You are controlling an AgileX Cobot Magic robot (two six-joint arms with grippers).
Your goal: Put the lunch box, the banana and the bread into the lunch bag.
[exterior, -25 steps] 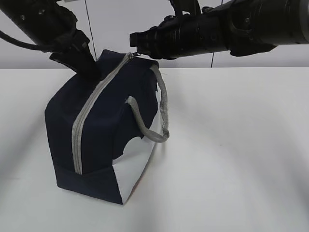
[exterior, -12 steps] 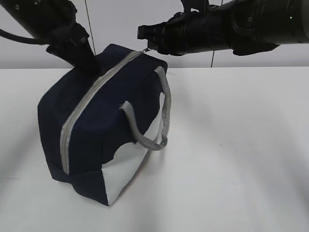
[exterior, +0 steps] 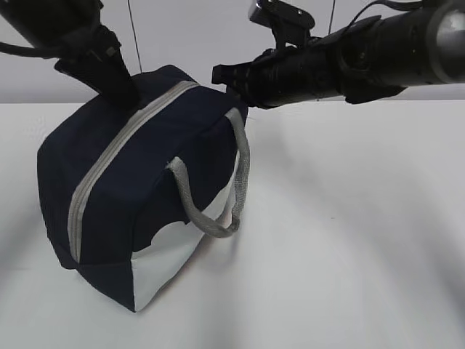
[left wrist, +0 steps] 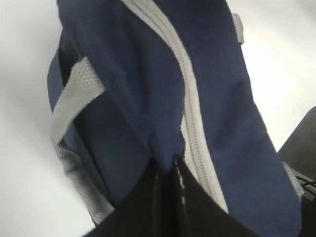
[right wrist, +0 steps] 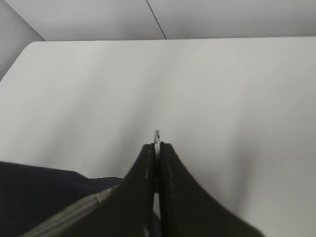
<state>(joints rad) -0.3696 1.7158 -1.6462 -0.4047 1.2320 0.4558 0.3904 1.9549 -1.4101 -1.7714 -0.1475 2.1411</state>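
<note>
The navy lunch bag [exterior: 145, 182] with a white lower panel stands tilted on the white table, and its grey zipper [exterior: 109, 156] runs shut along the top. My left gripper [exterior: 125, 98] is shut on a fold of the bag's navy fabric [left wrist: 165, 148] beside the zipper [left wrist: 190, 98]. My right gripper [exterior: 218, 75] is shut on the metal ring pull [right wrist: 156, 134] at the zipper's far end, with the bag's corner [right wrist: 39, 192] below it. A grey handle [exterior: 218, 211] hangs down the near side. The lunch box, the banana and the bread are out of view.
White tabletop [exterior: 363, 240] stretches to the right and front of the bag. A grey wall [exterior: 189, 36] stands behind the table's far edge. The second handle [left wrist: 74, 98] lies on the bag's other side.
The bag has swung to the left and tilted further, its near end now lower left. The left arm has moved left; the right gripper has shifted slightly right. Both grips have held.
</note>
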